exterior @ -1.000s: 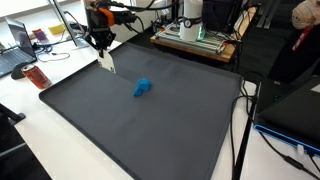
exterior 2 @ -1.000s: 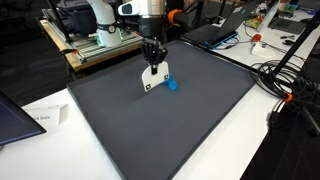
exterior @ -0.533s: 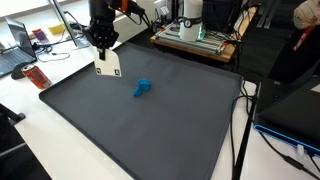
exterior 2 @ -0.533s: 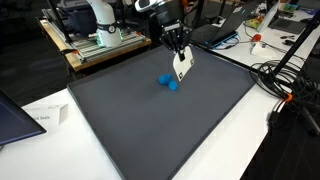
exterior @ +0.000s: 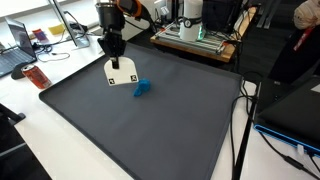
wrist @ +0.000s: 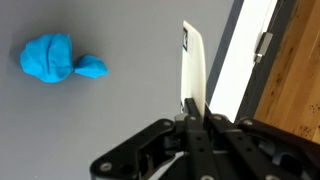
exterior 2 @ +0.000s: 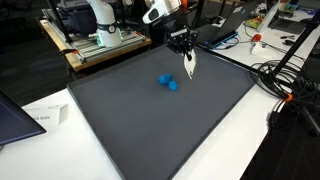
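**Firmly pinched: a white card hangs from the fingers over the mat**

Plainly, the gripper [exterior: 113, 55] is closed on the white card [exterior: 122, 76], clamping it by one edge only. That leaves most of the sheet free beyond the fingertips, so its face with the small dark markings shows in an exterior view, upper left of centre in the frame. In the wrist view the card [wrist: 192, 65] appears as a thin upright strip at centre right, rising from the black fingers [wrist: 176, 128] at the bottom. The card's plane runs between the pads, so the camera above sees it edge-on.

In an exterior view the card [exterior 2: 190, 65] again looks narrow, hanging below the gripper [exterior 2: 186, 47] in the upper middle of the frame. It seems to be clear of the dark grey mat [exterior: 120, 130] rather than resting on it, though the gap is hard to judge.

A blue lump [exterior: 141, 88] lies loose on the mat, just to the lower left of the card in that view. It is apart from the card and sits at upper left in the wrist view [wrist: 55, 57]. Nothing touches it.

The mat's far border and a pale table edge [wrist: 235, 70] run just beyond the card.
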Robot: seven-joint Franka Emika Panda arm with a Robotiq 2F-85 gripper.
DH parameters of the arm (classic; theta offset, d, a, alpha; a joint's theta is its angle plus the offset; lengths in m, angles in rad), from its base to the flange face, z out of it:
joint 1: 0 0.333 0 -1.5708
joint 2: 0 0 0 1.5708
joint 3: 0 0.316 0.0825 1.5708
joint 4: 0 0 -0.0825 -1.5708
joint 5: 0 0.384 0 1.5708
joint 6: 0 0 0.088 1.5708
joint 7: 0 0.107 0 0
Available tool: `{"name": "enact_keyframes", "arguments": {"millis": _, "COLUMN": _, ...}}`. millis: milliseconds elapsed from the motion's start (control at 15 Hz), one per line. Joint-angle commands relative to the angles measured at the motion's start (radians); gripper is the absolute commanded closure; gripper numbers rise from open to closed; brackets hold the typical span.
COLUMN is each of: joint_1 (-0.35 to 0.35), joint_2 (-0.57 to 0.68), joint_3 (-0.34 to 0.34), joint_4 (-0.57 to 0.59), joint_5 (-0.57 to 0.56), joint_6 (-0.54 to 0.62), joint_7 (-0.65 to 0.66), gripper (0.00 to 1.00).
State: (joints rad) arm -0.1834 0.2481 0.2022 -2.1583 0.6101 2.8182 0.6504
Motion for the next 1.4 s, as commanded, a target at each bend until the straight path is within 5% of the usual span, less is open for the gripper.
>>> {"name": "enact_keyframes", "arguments": {"millis": 0, "joint_1": -0.078, "joint_2": 0.037, "joint_3": 0.075, "joint_4": 0.042, "joint_5": 0.128, "joint_6": 0.009, "joint_7": -0.255, "gripper": 0.99}}
{"name": "enact_keyframes", "arguments": {"millis": 67, "joint_1": 0.04, "joint_2": 0.02, "joint_3": -0.044, "joint_4": 0.017, "joint_5": 0.091, "joint_6": -0.008, "joint_7": -0.156, "gripper": 0.96}}
{"name": "enact_keyframes", "arguments": {"millis": 467, "joint_1": 0.014, "joint_2": 0.029, "joint_3": -0.02, "joint_4": 0.038, "joint_5": 0.132, "joint_6": -0.008, "joint_7": -0.246, "gripper": 0.99}}
{"name": "enact_keyframes", "arguments": {"millis": 533, "joint_1": -0.075, "joint_2": 0.048, "joint_3": 0.077, "joint_4": 0.057, "joint_5": 0.147, "joint_6": 0.0, "joint_7": -0.289, "gripper": 0.99}}
{"name": "enact_keyframes", "arguments": {"millis": 800, "joint_1": -0.165, "joint_2": 0.104, "joint_3": 0.176, "joint_4": 0.124, "joint_5": 0.313, "joint_6": -0.016, "joint_7": -0.562, "gripper": 0.99}}
{"name": "enact_keyframes", "arguments": {"millis": 1267, "joint_1": -0.257, "joint_2": 0.211, "joint_3": 0.2, "joint_4": 0.168, "joint_5": 0.344, "joint_6": -0.18, "joint_7": -0.852, "gripper": 0.99}}
{"name": "enact_keyframes", "arguments": {"millis": 1333, "joint_1": -0.167, "joint_2": 0.21, "joint_3": 0.095, "joint_4": 0.179, "joint_5": 0.393, "joint_6": -0.226, "joint_7": -0.909, "gripper": 0.99}}
